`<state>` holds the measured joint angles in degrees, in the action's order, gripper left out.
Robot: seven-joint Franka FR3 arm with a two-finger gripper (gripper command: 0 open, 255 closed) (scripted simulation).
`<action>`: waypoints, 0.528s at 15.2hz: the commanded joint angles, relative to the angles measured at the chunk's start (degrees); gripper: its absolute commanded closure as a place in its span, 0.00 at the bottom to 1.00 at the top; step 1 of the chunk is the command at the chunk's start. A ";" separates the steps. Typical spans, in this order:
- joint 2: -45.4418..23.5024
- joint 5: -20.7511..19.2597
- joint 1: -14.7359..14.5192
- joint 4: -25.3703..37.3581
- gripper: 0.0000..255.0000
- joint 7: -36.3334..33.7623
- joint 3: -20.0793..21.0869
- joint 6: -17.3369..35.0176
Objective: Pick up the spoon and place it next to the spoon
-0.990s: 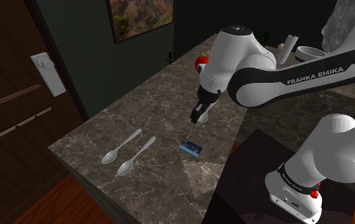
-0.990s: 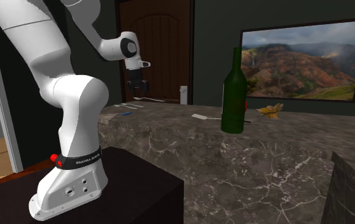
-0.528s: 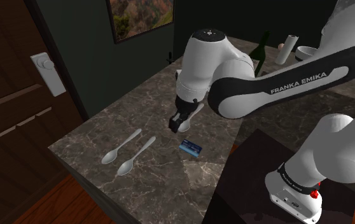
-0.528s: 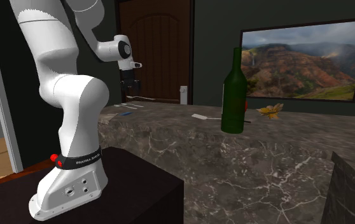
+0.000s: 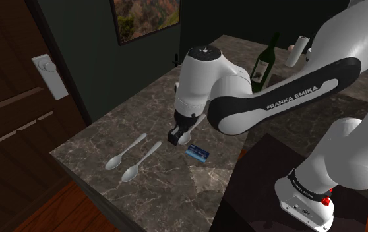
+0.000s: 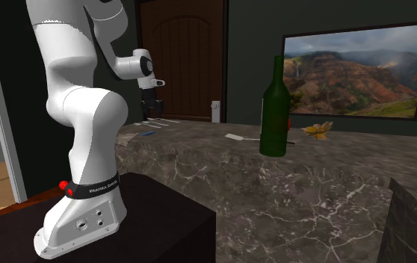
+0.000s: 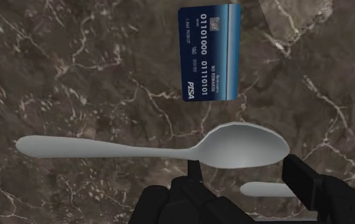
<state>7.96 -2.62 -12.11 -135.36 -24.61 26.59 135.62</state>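
Two pale grey spoons lie side by side on the marble counter [image 5: 110,118] near its front corner, one [image 5: 126,151] just left of the other [image 5: 140,161] in the shoulder view. My black gripper [image 5: 176,137] hovers a little above the counter, right of the spoons and just left of a blue card [image 5: 197,153]. In the wrist view a third spoon [image 7: 163,150] is held crosswise between the fingertips, with the card [image 7: 209,51] past it. The end of the second spoon [image 7: 262,189] shows between the parted fingers of the gripper [image 7: 246,194], which hold the third by its bowl. In the second exterior view the gripper [image 6: 149,110] hangs over the counter's far end.
A green bottle [image 5: 263,62] [image 6: 275,112] stands farther back on the counter, with a white cylinder [image 5: 295,51] behind it. A dark wooden door [image 5: 18,99] is beyond the counter's edge. My stand [image 5: 268,191] sits at the lower right.
The arm has swung down and toward the shoulder view's left, bringing the gripper from mid-counter to just beside the spoons. The two spoons on the counter and the card have not moved, but a third spoon has come along with the gripper.
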 commanded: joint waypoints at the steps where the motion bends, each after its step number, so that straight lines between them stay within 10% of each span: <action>1: -0.85 -0.62 0.05 -0.74 1.00 -0.70 0.25 1.51; 8: -4.45 -3.60 0.50 -2.70 1.00 -3.19 0.72 6.58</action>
<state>3.88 -5.88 -11.64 -137.89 -27.52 27.27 141.67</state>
